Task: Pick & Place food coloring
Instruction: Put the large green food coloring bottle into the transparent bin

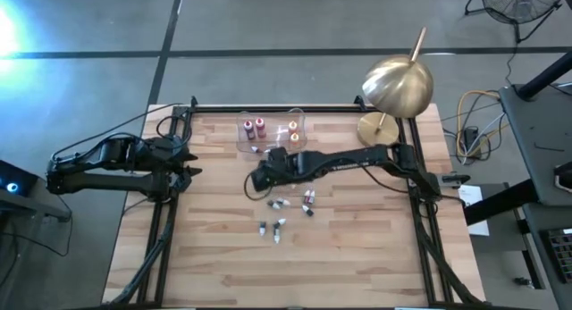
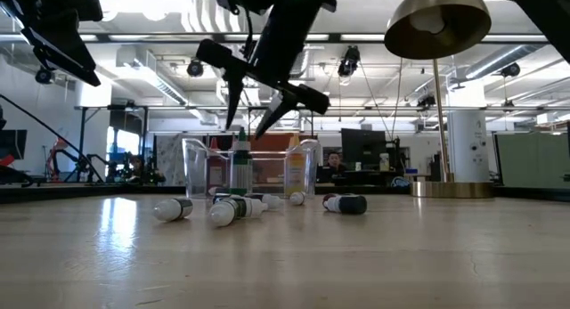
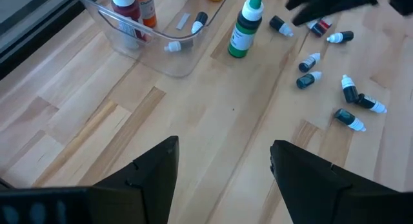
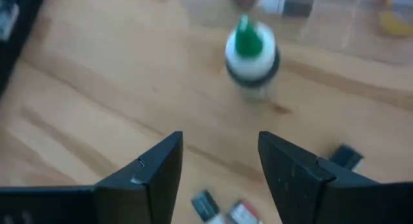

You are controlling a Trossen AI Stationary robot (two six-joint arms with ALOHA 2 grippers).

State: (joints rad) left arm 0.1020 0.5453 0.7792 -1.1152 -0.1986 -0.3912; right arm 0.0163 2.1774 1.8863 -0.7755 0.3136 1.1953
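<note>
Motion blur smears the green-capped bottle (image 4: 251, 56) and clear tray (image 4: 335, 24) behind.

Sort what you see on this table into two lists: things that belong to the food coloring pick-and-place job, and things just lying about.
Part of the job:
- upright green-capped bottle
- small bottles lying loose on the table
- bottles standing in the clear tray
- clear tray
- right gripper, open above the green-capped bottle

Just lying about:
- brass lamp
- left gripper, waiting, open

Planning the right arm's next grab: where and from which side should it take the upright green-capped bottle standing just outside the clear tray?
Grip the green-capped bottle across its round body, below the narrow cap, coming from above. It stands upright beside the clear tray, and the open right gripper hangs above it, so a descent probably suits best.
</note>
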